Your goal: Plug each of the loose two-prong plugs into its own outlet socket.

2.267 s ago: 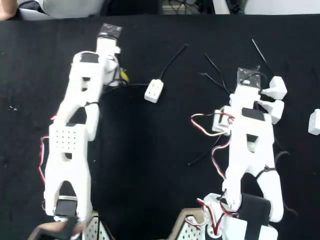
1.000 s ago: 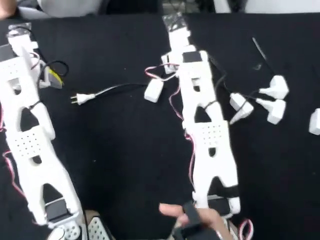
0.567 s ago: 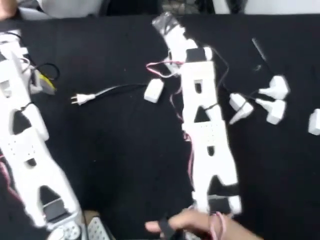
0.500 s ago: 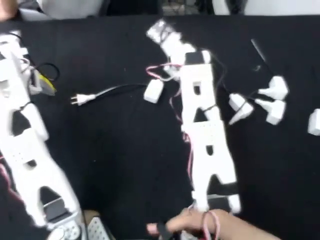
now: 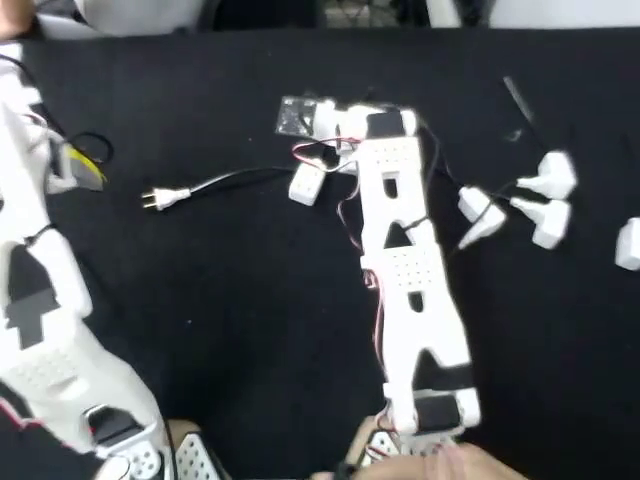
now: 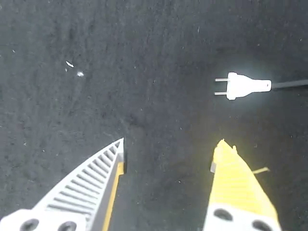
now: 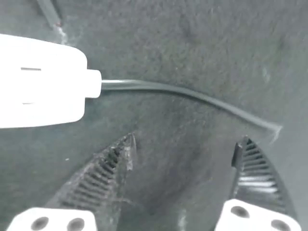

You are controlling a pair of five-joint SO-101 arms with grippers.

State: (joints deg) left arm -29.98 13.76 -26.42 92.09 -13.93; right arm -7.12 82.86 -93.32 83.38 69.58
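A white two-prong plug [image 5: 165,197] [image 6: 243,86] lies on the black table [image 5: 230,330], its black cord [image 5: 240,177] running to the right. My left gripper [image 5: 75,165] [image 6: 168,144] is open a little to the left of the plug, with nothing between its yellow-lined fingers. A white outlet socket [image 5: 308,183] [image 7: 38,82] with two slots lies near the table's middle, a black cord [image 7: 183,94] coming out of it. My right gripper [image 5: 300,115] [image 7: 185,142] hangs open just behind the socket, over that cord, holding nothing.
Several more white plugs and sockets lie to the right: one [image 5: 480,215] close to the right arm, two [image 5: 550,175] [image 5: 548,222] farther off, one [image 5: 628,245] at the edge. Thin black cords [image 5: 518,100] run at the back right.
Both arms have swung left. The right gripper turned toward the socket. The left arm slid toward the left edge, leaving the plug lying bare.
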